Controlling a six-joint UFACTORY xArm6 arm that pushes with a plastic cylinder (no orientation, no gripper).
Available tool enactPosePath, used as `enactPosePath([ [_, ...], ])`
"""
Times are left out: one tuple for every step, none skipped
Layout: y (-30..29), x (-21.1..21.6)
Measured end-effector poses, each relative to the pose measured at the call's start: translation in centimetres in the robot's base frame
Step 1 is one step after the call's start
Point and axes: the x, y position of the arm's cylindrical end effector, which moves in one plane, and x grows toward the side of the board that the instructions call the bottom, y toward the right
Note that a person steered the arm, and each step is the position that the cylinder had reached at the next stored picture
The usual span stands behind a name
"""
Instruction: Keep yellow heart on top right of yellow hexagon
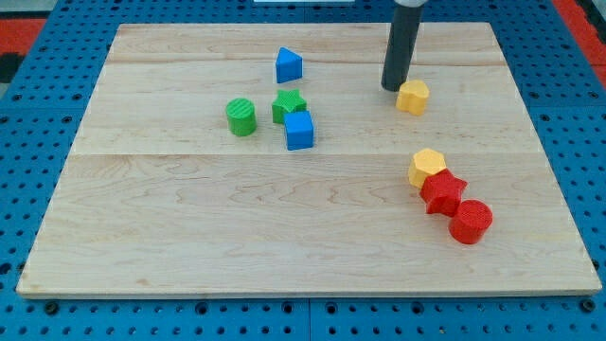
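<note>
The yellow heart [413,97] lies at the upper right of the wooden board [189,227]. The yellow hexagon [427,166] lies below it, slightly to the right, touching the red star [442,192]. My tip [393,88] stands at the heart's upper left edge, touching or almost touching it. The rod rises from there out of the view's top.
A red cylinder [471,222] sits at the red star's lower right. Left of centre are a blue triangle-like block [289,65], a green star [289,104], a blue cube [299,131] and a green cylinder [241,116]. A blue pegboard [38,104] surrounds the board.
</note>
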Motion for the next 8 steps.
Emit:
enactPosePath([
  [0.0, 3.5],
  [0.1, -3.2],
  [5.5, -1.8],
  [0.1, 2.2],
  [-2.9, 4.3],
  [-0.6, 4.7],
  [-2.1, 0.2],
  [2.0, 1.5],
])
